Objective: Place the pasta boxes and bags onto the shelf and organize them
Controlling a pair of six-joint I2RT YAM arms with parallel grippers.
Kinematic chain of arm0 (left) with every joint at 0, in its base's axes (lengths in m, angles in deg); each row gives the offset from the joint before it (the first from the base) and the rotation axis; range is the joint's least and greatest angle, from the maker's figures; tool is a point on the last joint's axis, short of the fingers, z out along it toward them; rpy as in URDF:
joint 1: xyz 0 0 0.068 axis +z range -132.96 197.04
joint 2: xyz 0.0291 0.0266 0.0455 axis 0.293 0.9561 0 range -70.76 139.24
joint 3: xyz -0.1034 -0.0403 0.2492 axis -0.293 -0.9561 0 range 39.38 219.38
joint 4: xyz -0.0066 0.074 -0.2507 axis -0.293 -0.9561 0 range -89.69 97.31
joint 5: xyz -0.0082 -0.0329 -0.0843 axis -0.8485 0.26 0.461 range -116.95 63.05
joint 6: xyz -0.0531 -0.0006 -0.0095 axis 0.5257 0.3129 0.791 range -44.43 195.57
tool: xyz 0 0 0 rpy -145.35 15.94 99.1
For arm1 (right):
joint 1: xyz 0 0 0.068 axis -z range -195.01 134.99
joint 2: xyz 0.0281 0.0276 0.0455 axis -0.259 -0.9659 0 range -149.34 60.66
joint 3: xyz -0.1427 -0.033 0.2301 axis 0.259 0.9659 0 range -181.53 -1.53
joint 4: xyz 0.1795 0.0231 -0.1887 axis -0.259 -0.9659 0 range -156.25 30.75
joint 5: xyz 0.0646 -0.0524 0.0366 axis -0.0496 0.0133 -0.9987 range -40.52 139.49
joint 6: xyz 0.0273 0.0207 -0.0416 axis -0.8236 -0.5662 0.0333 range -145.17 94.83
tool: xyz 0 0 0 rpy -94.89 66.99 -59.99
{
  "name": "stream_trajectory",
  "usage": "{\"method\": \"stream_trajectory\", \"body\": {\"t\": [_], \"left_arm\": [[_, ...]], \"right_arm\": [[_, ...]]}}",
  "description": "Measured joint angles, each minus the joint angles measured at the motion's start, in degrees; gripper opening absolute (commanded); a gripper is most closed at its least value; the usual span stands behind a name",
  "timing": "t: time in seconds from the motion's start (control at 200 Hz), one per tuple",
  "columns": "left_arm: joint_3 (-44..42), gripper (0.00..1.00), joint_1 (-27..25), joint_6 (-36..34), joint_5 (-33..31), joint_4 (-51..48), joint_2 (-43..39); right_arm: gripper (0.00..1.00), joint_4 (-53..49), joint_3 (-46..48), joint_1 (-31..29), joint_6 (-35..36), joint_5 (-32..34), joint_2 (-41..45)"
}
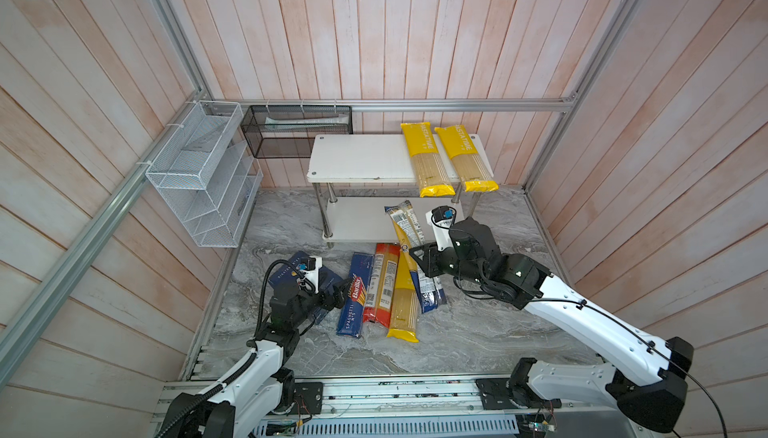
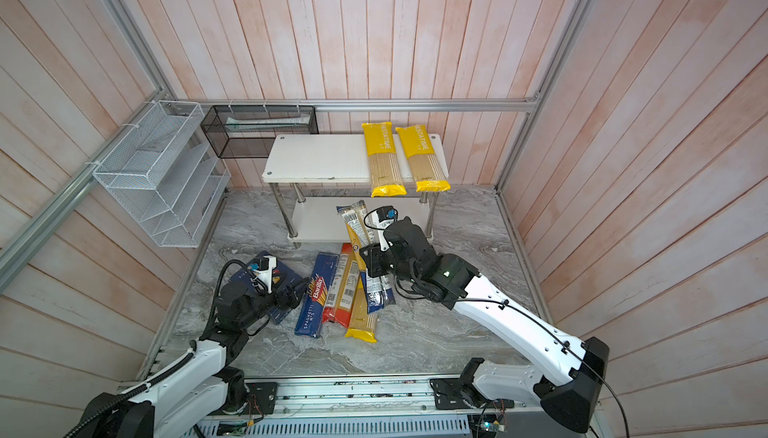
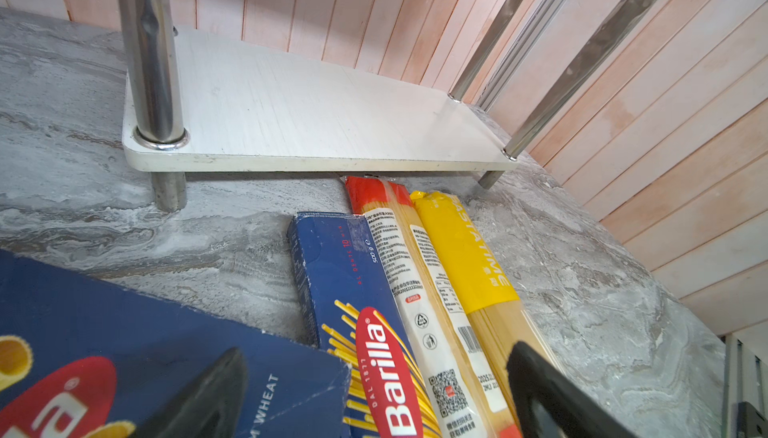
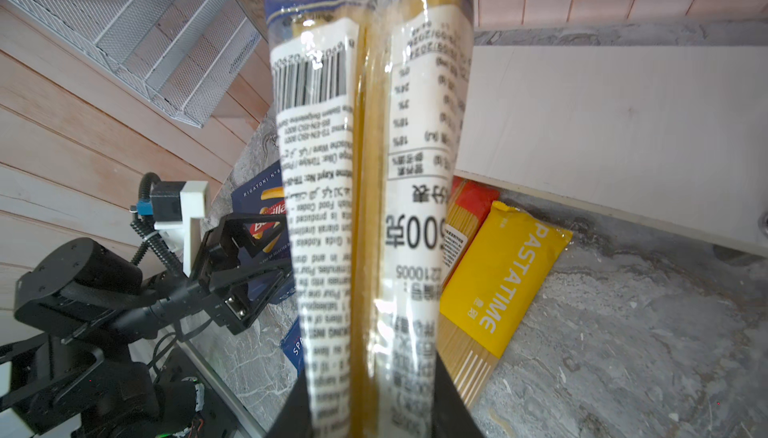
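Right wrist view: the right gripper (image 4: 370, 411) pinches a clear navy-ended bag (image 4: 365, 166), which tilts up just before the shelf (image 1: 357, 157). The left gripper (image 3: 374, 407) has its fingers spread over the rigatoni box (image 3: 124, 332) and the Spaghetti box (image 3: 345, 282), both on the table before the shelf. Two yellow bags (image 1: 426, 161) lie on the shelf's top board.

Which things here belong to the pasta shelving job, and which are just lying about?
Job: shelf; two yellow bags on its top board; clear navy-ended spaghetti in the right claw; rigatoni box, Spaghetti box, red-ended bag and third yellow bag on the table.
Lying about: white wire organizer; black mesh basket.
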Motion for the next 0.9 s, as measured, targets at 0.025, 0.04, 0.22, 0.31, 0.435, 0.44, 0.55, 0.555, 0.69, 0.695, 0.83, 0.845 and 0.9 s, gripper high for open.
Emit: {"method": "stream_trajectory", "body": {"t": [0.025,0.04,0.22,0.31,0.435,0.44,0.55,0.555,0.69,0.695,0.83,0.845,0.9], "left_arm": [[0.0,1.00,0.0,0.0,0.0,0.0,0.0],[0.0,1.00,0.0,0.0,0.0,0.0,0.0],[0.3,1.00,0.0,0.0,0.0,0.0,0.0],[0.3,1.00,0.0,0.0,0.0,0.0,0.0],[0.3,1.00,0.0,0.0,0.0,0.0,0.0],[0.3,1.00,0.0,0.0,0.0,0.0,0.0],[0.3,1.00,0.0,0.0,0.0,0.0,0.0],[0.3,1.00,0.0,0.0,0.0,0.0,0.0],[0.3,1.00,0.0,0.0,0.0,0.0,0.0],[0.3,1.00,0.0,0.0,0.0,0.0,0.0],[0.3,1.00,0.0,0.0,0.0,0.0,0.0],[0.3,1.00,0.0,0.0,0.0,0.0,0.0],[0.3,1.00,0.0,0.0,0.0,0.0,0.0]], "right_arm": [[0.16,-0.1,-0.9,0.0,0.2,0.1,-0.4],[0.16,-0.1,-1.4,0.0,0.4,0.2,-0.7],[0.16,-0.3,-6.7,0.0,1.9,0.3,-4.0],[0.16,-1.4,-10.1,0.0,2.9,0.7,-6.1],[0.16,-2.3,-16.4,0.3,4.4,1.0,-10.1],[0.16,-2.3,-16.6,0.3,4.4,1.0,-10.2],[0.16,-2.3,-21.8,1.6,5.2,0.5,-13.8],[0.16,-2.3,-22.0,1.6,5.2,0.5,-13.9],[0.16,-2.3,-28.3,3.8,6.1,-0.5,-18.8],[0.16,-2.3,-28.5,3.8,6.1,-0.6,-18.9],[0.16,-3.1,-35.4,5.5,6.7,-1.9,-24.1],[0.16,-3.1,-36.0,5.6,6.8,-2.0,-24.6],[0.16,-3.5,-38.4,6.1,7.2,-2.3,-26.4]]}}
